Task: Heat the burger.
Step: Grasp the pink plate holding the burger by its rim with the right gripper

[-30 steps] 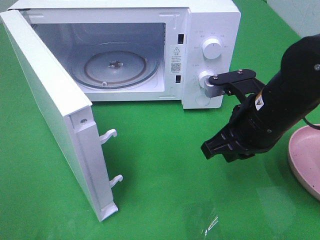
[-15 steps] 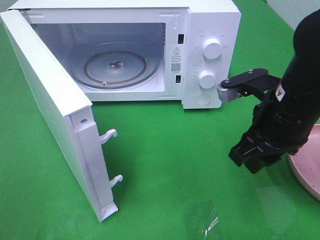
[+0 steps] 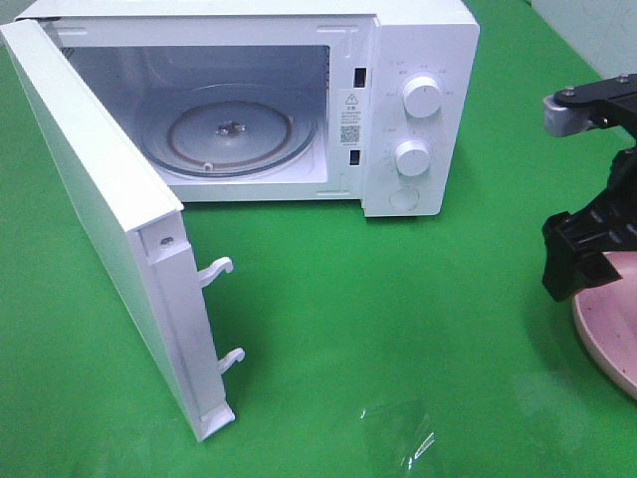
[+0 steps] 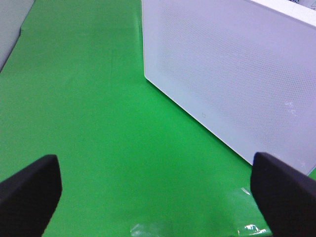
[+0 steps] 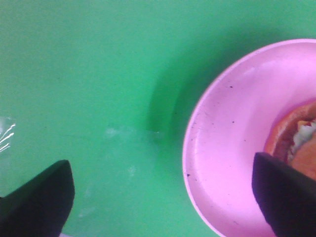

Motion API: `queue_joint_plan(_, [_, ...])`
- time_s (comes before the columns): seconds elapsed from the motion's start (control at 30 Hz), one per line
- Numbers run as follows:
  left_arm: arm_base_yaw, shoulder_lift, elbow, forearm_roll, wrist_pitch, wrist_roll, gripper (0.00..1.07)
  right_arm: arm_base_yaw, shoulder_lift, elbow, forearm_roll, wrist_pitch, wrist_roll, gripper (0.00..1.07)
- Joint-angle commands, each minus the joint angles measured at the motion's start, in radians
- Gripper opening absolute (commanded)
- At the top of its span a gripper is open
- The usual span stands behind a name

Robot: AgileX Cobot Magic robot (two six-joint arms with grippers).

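green cloth (image 3: 398, 329) is lying under an open-doored white microwave (image 3: 418, 50); right gripper (image 5: 160, 197) is hovering spread over the pink plate (image 5: 222, 148) bearing the burger (image 5: 291, 128); left gripper (image 4: 157, 195) is spread.

Burger (image 5: 289, 129), seemingly orange-brown, edge-cropped, on pink plate (image 5: 222, 148).

The microwave (image 3: 418, 60) stands open; the right tool (image 3: 579, 261) hangs over the pink plate (image 3: 605, 344).

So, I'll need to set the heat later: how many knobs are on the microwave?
2, both on the microwave's front panel: the upper knob, and the lower knob directly below it. None seem hidden.
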Motion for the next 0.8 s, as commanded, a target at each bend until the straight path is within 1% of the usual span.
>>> queue_joint_plan(0.03, [-0.006, -0.016, -0.001, -0.001, 0.000, 0.000, 0.96, -0.039, -0.006, 0.007, -0.006, -0.001, -0.007, 0.92])
queue_joint_plan(0.07, [-0.006, -0.016, -0.001, -0.001, 0.000, 0.000, 0.96, -0.071, -0.006, 0.010, -0.006, -0.012, -0.006, 0.92])
queue_joint_plan(0.1, [-0.006, -0.016, -0.001, -0.001, 0.000, 0.000, 0.96, -0.071, -0.006, 0.010, -0.006, -0.012, -0.006, 0.92])
queue_joint_plan(0.17, [-0.006, -0.016, -0.001, -0.001, 0.000, 0.000, 0.96, -0.130, -0.003, 0.024, -0.006, -0.040, -0.005, 0.91])
queue_joint_plan(0.33, [-0.006, -0.016, -0.001, -0.001, 0.000, 0.000, 0.96, -0.144, -0.003, 0.042, -0.005, -0.074, -0.004, 0.90])
queue_joint_plan(0.4, [-0.006, -0.016, -0.001, -0.001, 0.000, 0.000, 0.96, -0.144, -0.003, 0.061, -0.005, -0.110, -0.002, 0.89])
queue_joint_plan(0.47, [-0.006, -0.016, -0.001, -0.001, 0.000, 0.000, 0.96, -0.144, -0.003, 0.112, 0.007, -0.195, -0.002, 0.88])
queue_joint_plan(0.57, [-0.006, -0.016, -0.001, -0.001, 0.000, 0.000, 0.96, -0.144, 0.001, 0.124, 0.010, -0.217, -0.002, 0.88])
queue_joint_plan(0.67, [-0.006, -0.016, -0.001, -0.001, 0.000, 0.000, 0.96, -0.144, 0.050, 0.139, 0.010, -0.246, 0.022, 0.87])
queue_joint_plan(0.7, [-0.006, -0.016, -0.001, -0.001, 0.000, 0.000, 0.96, -0.144, 0.091, 0.139, 0.010, -0.257, 0.022, 0.86])
queue_joint_plan(0.8, [-0.006, -0.016, -0.001, -0.001, 0.000, 0.000, 0.96, -0.144, 0.114, 0.139, 0.010, -0.268, 0.022, 0.86])
